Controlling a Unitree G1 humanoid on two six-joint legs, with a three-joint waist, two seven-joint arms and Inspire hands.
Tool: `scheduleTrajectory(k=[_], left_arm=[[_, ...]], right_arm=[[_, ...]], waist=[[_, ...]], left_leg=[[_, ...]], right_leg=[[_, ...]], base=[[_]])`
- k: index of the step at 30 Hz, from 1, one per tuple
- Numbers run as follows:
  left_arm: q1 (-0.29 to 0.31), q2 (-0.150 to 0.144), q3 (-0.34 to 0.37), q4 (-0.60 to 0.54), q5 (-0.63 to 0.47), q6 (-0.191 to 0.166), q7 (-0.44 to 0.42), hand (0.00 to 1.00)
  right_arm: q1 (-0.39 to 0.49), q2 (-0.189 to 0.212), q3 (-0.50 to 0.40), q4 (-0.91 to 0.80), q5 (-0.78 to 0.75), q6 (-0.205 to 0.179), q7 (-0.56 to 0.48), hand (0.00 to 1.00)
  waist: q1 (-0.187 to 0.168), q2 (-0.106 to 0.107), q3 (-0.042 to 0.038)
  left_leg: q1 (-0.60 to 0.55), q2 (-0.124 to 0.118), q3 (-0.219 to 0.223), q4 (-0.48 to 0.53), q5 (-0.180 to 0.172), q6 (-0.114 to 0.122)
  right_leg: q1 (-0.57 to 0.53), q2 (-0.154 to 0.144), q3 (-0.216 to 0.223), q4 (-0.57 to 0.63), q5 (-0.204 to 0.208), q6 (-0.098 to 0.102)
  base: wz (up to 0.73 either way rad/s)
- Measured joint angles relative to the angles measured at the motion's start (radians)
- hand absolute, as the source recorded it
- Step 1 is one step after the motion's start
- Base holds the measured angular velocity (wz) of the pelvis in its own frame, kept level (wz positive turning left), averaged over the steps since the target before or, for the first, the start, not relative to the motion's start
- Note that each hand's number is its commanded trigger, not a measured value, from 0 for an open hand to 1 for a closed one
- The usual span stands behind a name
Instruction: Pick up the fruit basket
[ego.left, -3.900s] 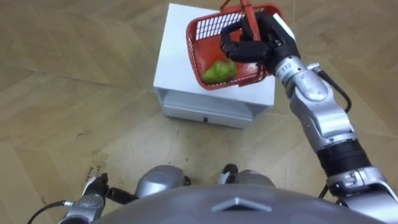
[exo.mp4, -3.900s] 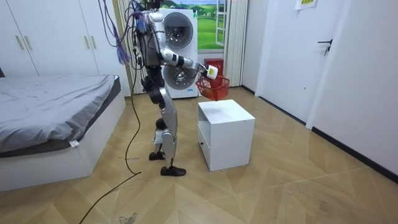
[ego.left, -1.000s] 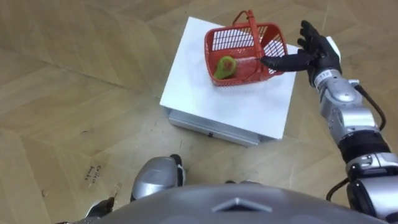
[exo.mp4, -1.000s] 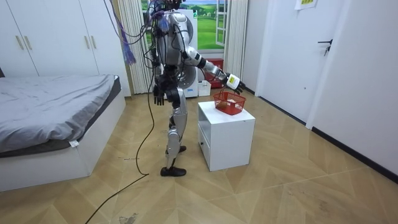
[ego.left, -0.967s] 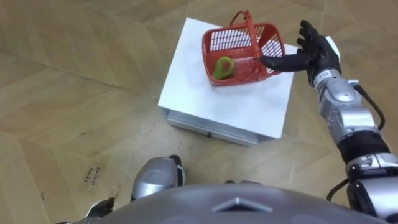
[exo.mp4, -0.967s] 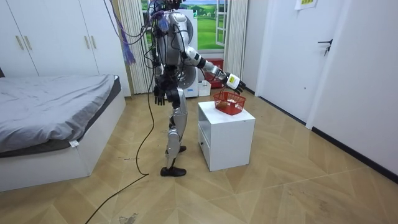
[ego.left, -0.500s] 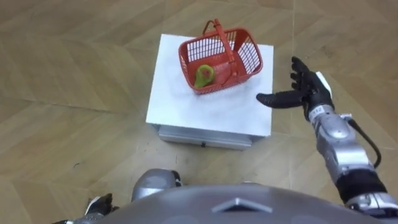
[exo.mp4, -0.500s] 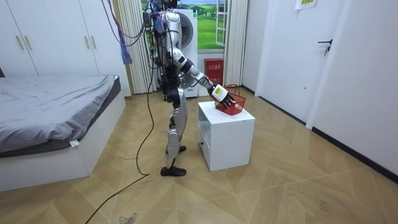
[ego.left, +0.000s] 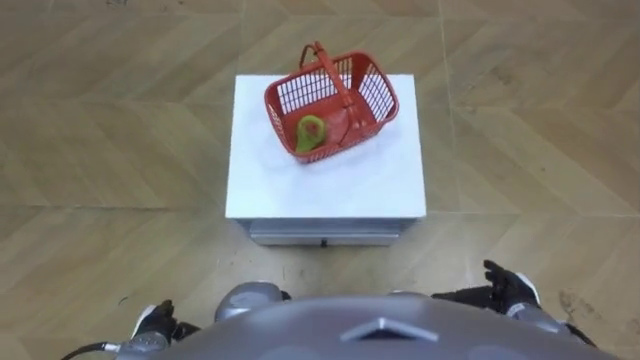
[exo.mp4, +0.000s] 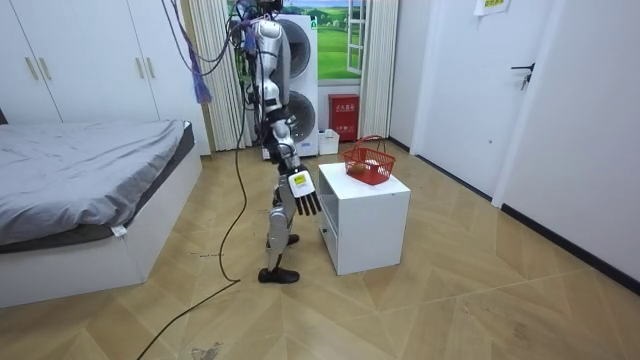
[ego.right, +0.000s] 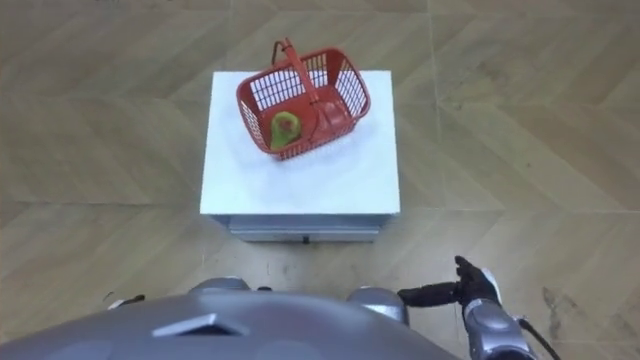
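The red plastic fruit basket (ego.left: 345, 100) stands on the far part of a white cabinet (ego.left: 340, 185), its handle upright. A green and red fruit (ego.left: 311, 131) lies inside it at the near left corner. My right hand (ego.left: 505, 290) hangs low at my right side, well short of the cabinet, fingers straight and holding nothing. The room view shows that hand (exo.mp4: 303, 200) lowered beside my hip, and the basket (exo.mp4: 368, 166) alone on the cabinet top. My left hand (ego.left: 152, 322) shows at the lower left, down by my side.
The cabinet has a drawer front (ego.left: 322, 236) facing me. Wooden floor surrounds it. In the room view a bed (exo.mp4: 90, 170) lies on the room view's left and stacked washing machines (exo.mp4: 300, 60) stand behind me.
My right hand has let go of the basket's handle and dropped to my hip. The basket now stands on the cabinet. The head camera has shifted.
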Motion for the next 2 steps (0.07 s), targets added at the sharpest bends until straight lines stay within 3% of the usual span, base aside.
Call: scheduleTrajectory(k=[2], left_arm=[[0.002,-0.012,-0.001,0.000,0.003,0.014,-0.003,0.00]], right_arm=[[0.000,0.000,-0.007,0.007,0.000,0.002,0.002,0.00]], waist=[[-0.003,0.007,0.0005]], left_leg=[[0.017,0.000,0.007,-0.005,-0.002,-0.002]], right_leg=[[0.009,0.000,0.010,-0.002,0.000,0.000]], base=[[-0.11]])
